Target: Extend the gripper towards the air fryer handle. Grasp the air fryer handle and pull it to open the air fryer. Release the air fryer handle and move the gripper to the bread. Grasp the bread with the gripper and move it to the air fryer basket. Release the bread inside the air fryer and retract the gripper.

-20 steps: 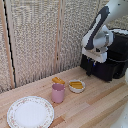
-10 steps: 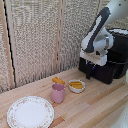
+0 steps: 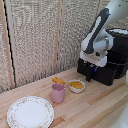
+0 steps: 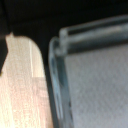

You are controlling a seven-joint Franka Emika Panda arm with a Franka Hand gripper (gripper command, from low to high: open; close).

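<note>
The glossy black air fryer [image 3: 119,47] stands at the exterior view's right. Its air fryer basket [image 3: 102,74] is slid partway out toward the exterior view's left. My gripper [image 3: 91,70] hangs at the drawer's front panel, down on the air fryer handle [image 3: 90,76], and is open; dark fingers blend with the black panel. The wrist view is blurred: it shows the handle's grey top and clear edge, no fingers clearly. The golden-orange bread [image 3: 58,80] lies on the table behind the pink cup, apart from the gripper.
A pink cup [image 3: 58,93] stands in front of the bread. A small white bowl [image 3: 76,85] of pale yellow strips sits between cup and fryer. A patterned white plate [image 3: 30,111] lies near the wooden table's [image 3: 95,107] front left. A slatted wall stands behind.
My gripper has shifted slightly toward the exterior view's left and a little lower. The drawer front has come out with it.
</note>
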